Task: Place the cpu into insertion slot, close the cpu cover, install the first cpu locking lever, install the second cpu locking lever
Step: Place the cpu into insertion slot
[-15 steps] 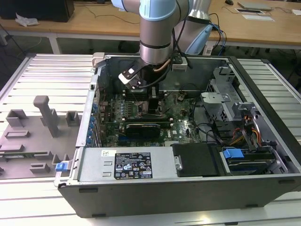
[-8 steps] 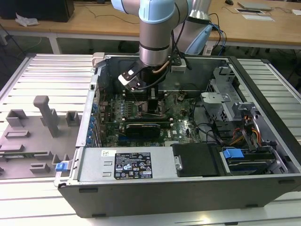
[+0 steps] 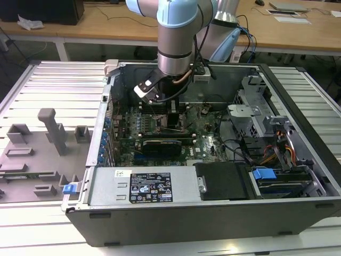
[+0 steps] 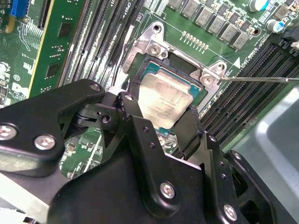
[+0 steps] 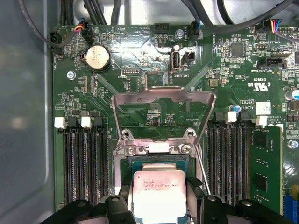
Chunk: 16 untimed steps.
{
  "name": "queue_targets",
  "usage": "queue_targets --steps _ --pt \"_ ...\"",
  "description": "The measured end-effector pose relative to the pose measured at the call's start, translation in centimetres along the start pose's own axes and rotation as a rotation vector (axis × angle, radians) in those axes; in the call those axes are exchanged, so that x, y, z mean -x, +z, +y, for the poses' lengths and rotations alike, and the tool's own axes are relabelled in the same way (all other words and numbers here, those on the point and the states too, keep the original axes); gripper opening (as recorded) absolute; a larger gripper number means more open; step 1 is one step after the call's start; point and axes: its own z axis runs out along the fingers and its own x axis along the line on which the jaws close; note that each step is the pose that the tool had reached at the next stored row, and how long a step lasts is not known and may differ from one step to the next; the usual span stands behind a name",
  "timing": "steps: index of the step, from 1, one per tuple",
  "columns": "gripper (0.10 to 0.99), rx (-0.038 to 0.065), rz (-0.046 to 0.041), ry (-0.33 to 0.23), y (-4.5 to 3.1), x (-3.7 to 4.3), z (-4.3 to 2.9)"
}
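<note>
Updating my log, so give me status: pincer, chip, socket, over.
Black pincer shut on pale silvery square cpu, at the metal-rimmed square insertion slot. Silver frame cpu cover raised open. Thin metal lever rod off to the side.

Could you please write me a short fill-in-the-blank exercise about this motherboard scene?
1. The cpu is gripped between the tool's two ___.
2. Above the insertion slot, the cpu cover is swung ___.
3. The motherboard around the slot is coloured ___.
Missing words: fingers; open; green.
</note>
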Motion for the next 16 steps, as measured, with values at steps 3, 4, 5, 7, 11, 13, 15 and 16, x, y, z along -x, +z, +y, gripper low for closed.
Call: queue_targets --steps 3,4,5,7,11,13,15,16 --pt "0.541 0.000 -0.0003 0.000 0.04 0.01 -0.01" --pt "0.541 0.000 -0.0002 0.000 0.04 0.00 -0.01" --pt "0.541 0.000 -0.0001 0.000 0.05 0.00 0.00" --pt "0.541 0.000 -0.0001 0.000 0.06 0.00 0.00" --pt "0.553 0.000 0.0000 0.000 0.08 0.00 0.00" --pt "0.620 0.000 0.0000 0.000 0.08 0.00 0.00" --pt "0.620 0.000 -0.0001 0.000 0.08 0.00 -0.01" --pt "0.620 0.000 -0.0001 0.000 0.06 0.00 0.00"
